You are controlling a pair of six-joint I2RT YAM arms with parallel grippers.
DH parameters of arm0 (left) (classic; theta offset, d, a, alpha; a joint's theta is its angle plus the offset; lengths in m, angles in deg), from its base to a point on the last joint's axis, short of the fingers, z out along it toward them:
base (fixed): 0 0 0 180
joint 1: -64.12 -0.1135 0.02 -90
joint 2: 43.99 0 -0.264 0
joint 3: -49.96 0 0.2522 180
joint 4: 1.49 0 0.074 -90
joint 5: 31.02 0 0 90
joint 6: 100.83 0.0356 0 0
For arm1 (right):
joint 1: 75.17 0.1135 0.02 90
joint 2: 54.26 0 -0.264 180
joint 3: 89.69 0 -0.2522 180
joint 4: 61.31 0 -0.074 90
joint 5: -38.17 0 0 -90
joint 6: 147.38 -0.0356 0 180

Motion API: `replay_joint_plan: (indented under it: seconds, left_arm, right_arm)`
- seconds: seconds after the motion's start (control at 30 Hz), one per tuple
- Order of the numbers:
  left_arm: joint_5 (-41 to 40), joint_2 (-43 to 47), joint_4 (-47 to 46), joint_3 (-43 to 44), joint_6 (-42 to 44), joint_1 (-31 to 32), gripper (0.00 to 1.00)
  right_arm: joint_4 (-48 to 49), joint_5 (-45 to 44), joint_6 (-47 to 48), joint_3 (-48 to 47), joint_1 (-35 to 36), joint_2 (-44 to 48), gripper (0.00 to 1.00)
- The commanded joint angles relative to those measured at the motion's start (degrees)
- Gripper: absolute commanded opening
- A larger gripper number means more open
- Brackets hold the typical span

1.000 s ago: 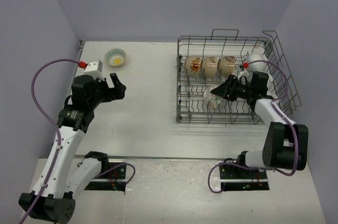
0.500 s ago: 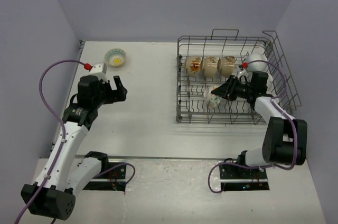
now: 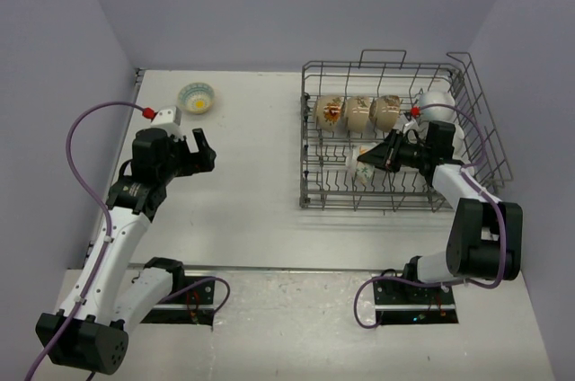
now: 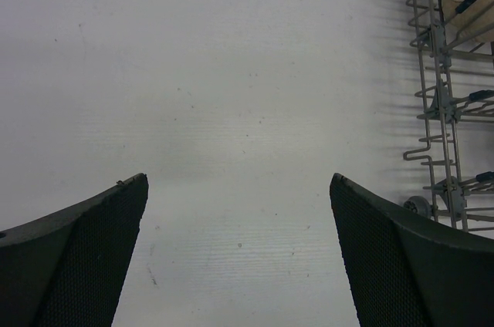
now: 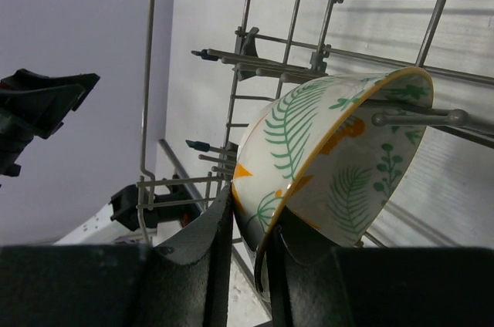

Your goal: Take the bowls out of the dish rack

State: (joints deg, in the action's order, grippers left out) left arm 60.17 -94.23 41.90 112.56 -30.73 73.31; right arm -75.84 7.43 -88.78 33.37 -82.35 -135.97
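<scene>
The grey wire dish rack (image 3: 310,134) stands on the right of the table. Three cream bowls (image 3: 358,112) stand on edge in its back row, and a white bowl (image 3: 435,102) sits at its back right. My right gripper (image 3: 367,160) is inside the rack, shut on the rim of a bowl with green fern pattern (image 5: 332,165), which is tilted among the tines (image 5: 417,117). One floral bowl (image 3: 196,98) sits on the table at the far left. My left gripper (image 3: 201,149) is open and empty over bare table, left of the rack (image 4: 444,88).
The rack's raised wire handles (image 3: 467,71) and upright tines surround my right gripper. The rack's left edge with small wheels (image 4: 419,205) shows at the right of the left wrist view. Purple cables loop off both arms.
My right gripper has just shut on the fern bowl inside the rack. My left arm came down a little a second ago and has since held still.
</scene>
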Motion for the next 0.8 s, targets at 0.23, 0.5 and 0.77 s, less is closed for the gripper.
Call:
replay_joint_plan:
  seconds: [0.23,0.5,0.77]
  left_arm:
    - [-0.9,0.1,-2.2,-0.1,1.3,0.3,1.0]
    - [-0.9,0.6,-2.1,-0.4,1.3,0.3,1.0]
    - [-0.9,0.8,-2.2,-0.5,1.3,0.3,1.0]
  right_arm:
    - [3.9,4.3,-1.9,-5.2,0.1,3.6,0.0]
    - [3.1,4.5,-2.6,-6.4,0.1,5.9,0.0]
    - [11.5,7.6,-8.2,-3.7,0.1,6.7,0.0]
